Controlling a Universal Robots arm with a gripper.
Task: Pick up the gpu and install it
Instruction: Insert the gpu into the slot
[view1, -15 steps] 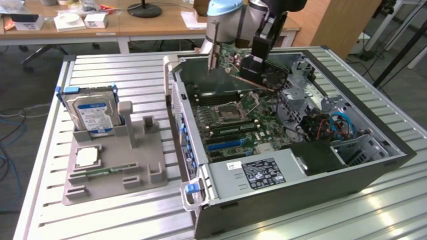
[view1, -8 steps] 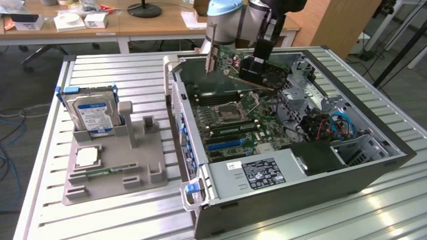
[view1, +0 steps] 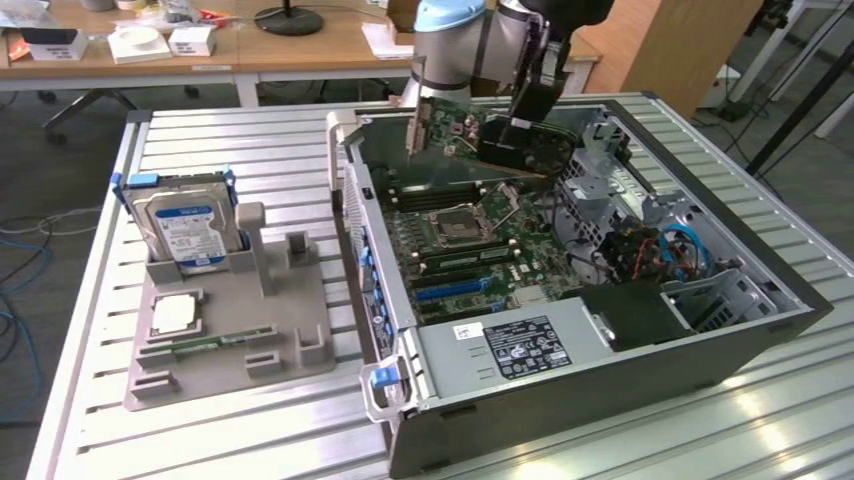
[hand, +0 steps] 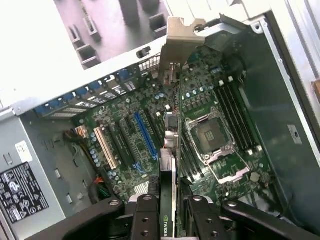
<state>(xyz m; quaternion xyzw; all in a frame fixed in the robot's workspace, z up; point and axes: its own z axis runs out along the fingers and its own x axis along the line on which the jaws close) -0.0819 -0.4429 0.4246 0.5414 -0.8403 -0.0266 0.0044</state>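
End effector (hand: 172, 206) sits closest in the wrist view, its two black fingers (hand: 146, 212) pinching the gpu (hand: 171, 125) by its top edge, card seen edge-on w/ the pale metal bracket (hand: 182, 40) at the end away from the grip. In the exterior view the gpu (view1: 461, 140) hangs upright over the far part of the motherboard (view1: 494, 250), inside the open pc case (view1: 601, 400), bracket twd the exterior view's left wall. Can't tell if its lower edge touches any slot; the blue slot (hand: 145, 132) lies beside it, not under it.

Handling, my read: light, stiff, but fragile. Thin board, exposed parts. Best held across the black cooler shroud as now, not on chips or the contact edge. Smooth faces could slip if tilted.

On the tabletop (view1: 240, 150), well apart to the left, a gray holder (view1: 254, 330) carries a hard drive (view1: 187, 225).
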